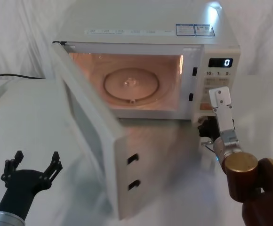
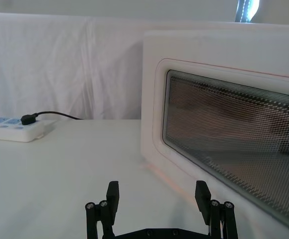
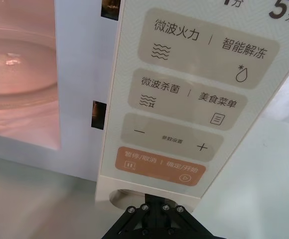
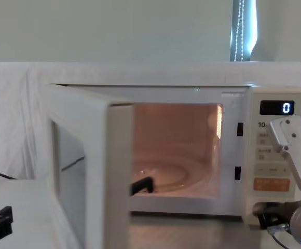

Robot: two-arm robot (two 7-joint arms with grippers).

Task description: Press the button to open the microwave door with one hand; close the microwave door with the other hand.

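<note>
A: What's the biggest thing?

B: One boxy cream microwave (image 1: 146,33) on a white table (image 1: 28,122). It looks smooth and hard. Inside it glows orange, and there is one round glass plate (image 1: 131,84).

A: And the microwave door (image 1: 96,150)?

B: One door, swung wide open toward the robot's left. It is a big flat cream panel with a dark dotted window (image 2: 234,134) and a rounded frame. Its edge has two small dark hooks.

A: How many arms?

B: Two. The right arm reaches to the bottom of the control strip. The right gripper (image 3: 154,209) is black and sits right at the button (image 3: 129,196), low down under the orange rectangular button (image 3: 159,167). I see just a bit of a cream curved recess there. Its jaws are together.

A: And the other one?

B: The left gripper (image 1: 35,165) is low at the robot's left, near the outside of the door but not touching it. Its two black blocky fingers (image 2: 113,195) stand wide apart, holding nothing.

A: Anything small?

B: One black screen showing one 0 (image 1: 227,62), one white power strip (image 2: 15,128) with one black plug (image 2: 29,119).
</note>
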